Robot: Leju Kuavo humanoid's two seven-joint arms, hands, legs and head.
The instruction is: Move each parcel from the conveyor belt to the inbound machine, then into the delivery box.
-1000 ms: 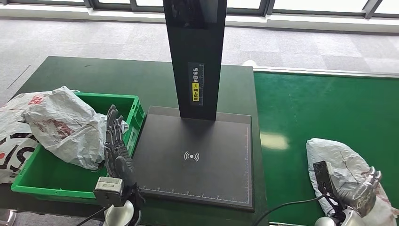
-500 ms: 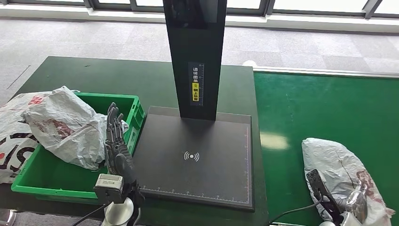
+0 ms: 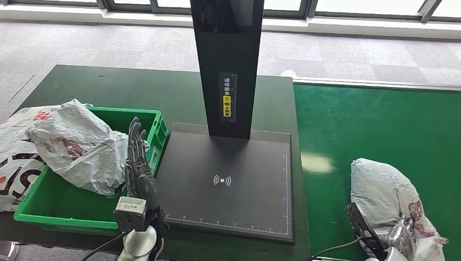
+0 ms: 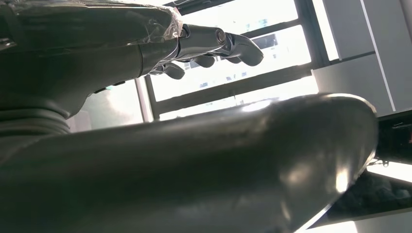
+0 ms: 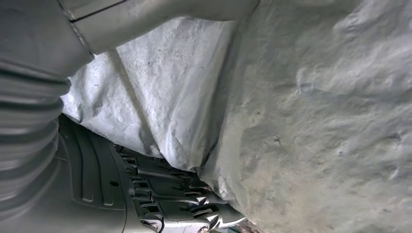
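Note:
A crumpled white parcel point(image 3: 380, 185) with red marks lies on the green conveyor belt point(image 3: 375, 119) at the near right. My right hand point(image 3: 399, 236) grips its near edge; in the right wrist view the parcel point(image 5: 316, 111) sits between the thumb and the fingers point(image 5: 180, 204). The inbound machine point(image 3: 223, 179) is a flat black plate with a tall black column, standing in the middle. My left hand point(image 3: 138, 163) stands upright with fingers point(image 4: 214, 41) apart and holds nothing, between the plate and the green delivery box point(image 3: 149, 117).
A white parcel point(image 3: 76, 144) lies in the green box, and another bag point(image 3: 13, 157) hangs over the box's left side. The dark green table point(image 3: 125, 87) stretches behind the box. The machine's column point(image 3: 228, 65) rises between the box and the belt.
My right hand has slid toward the near edge of the belt and closed on the parcel, which shifted slightly left. My left hand has barely moved.

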